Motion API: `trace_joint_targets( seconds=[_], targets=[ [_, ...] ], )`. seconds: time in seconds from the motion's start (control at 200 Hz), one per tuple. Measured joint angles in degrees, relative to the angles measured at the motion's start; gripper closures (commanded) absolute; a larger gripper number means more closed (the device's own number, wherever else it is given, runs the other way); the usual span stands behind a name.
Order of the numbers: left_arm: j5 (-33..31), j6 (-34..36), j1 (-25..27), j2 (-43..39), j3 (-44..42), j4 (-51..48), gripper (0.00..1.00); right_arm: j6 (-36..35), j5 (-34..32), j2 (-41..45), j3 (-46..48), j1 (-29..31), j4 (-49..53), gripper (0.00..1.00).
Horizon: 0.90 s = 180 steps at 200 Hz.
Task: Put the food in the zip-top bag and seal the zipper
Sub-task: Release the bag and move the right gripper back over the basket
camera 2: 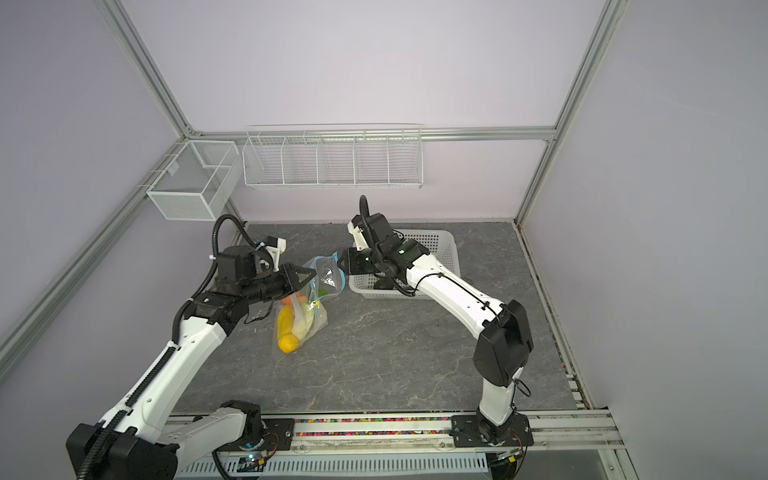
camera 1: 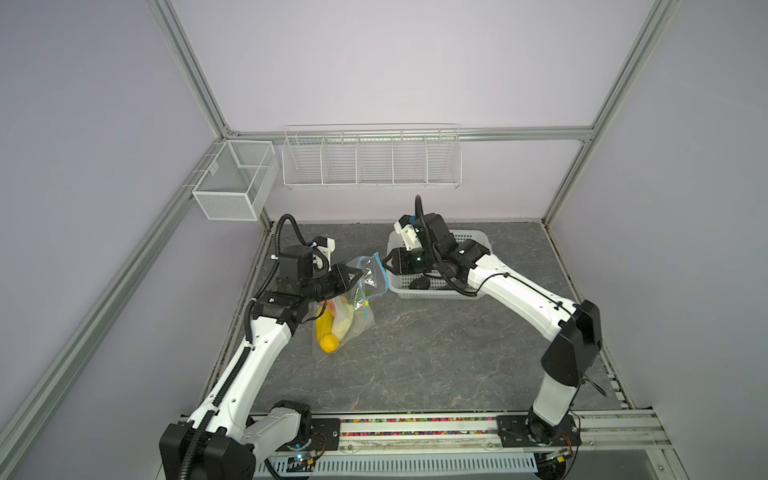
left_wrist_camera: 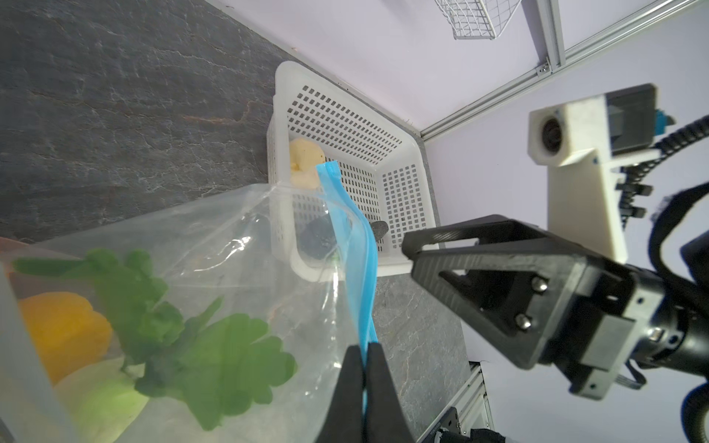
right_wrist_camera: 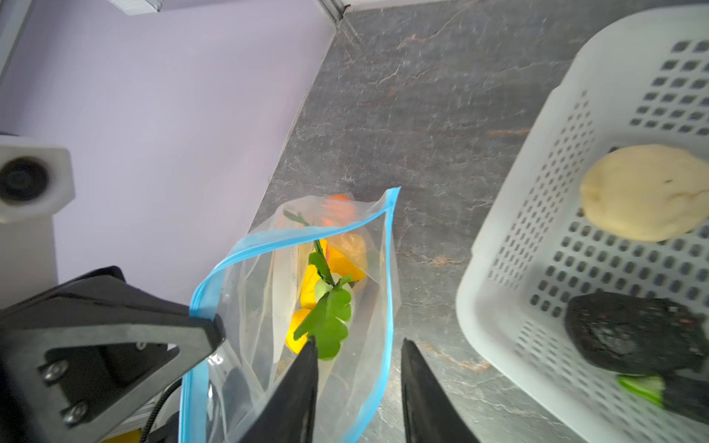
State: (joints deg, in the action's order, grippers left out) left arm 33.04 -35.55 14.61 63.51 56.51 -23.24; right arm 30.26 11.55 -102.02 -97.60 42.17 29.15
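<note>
The grey table (camera 1: 436, 353) is stretching out beneath both grippers. The white basket (left_wrist_camera: 345, 126) is sitting on it just behind the right fingers, holding a pale lump (right_wrist_camera: 644, 191) and a dark avocado (right_wrist_camera: 629, 337). The clear bag (left_wrist_camera: 238, 245) is hanging between the two sets of fingers, with its mouth lifted toward them and its bottom resting on the table below the left fingers. The left gripper (left_wrist_camera: 365, 347) is squeezing fully closed on the blue zipper (left_wrist_camera: 355, 245) at one end of the mouth, holding that edge up. The right gripper (right_wrist_camera: 358, 341) is hovering at the opposite side of the mouth with its fingers (right_wrist_camera: 303, 383) partly spread and gripping nothing; whether the bag's edge is passing between them cannot be told. Inside the bag, the corn (camera 1: 324, 326), lemon (camera 1: 328, 344) and yellow pepper (left_wrist_camera: 61, 330) are lying low under the left fingers. The orange (right_wrist_camera: 337, 209) and the greens (right_wrist_camera: 330, 318) are showing just ahead of the right fingertips.
</note>
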Motion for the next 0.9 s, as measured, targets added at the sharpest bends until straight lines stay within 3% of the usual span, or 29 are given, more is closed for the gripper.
trace_joint_targets(
  seconds=[0.385,0.9],
  targets=[
    [3.1,0.1,0.0,2.0,-1.1,1.9,1.0,-15.5,-5.6,2.6,3.1,-6.9,1.9,0.42],
    [3.0,0.0,0.0,3.7,-3.0,5.8,1.0,-26.9,-7.7,-15.8,-1.4,-10.2,0.8,0.12]
  ],
)
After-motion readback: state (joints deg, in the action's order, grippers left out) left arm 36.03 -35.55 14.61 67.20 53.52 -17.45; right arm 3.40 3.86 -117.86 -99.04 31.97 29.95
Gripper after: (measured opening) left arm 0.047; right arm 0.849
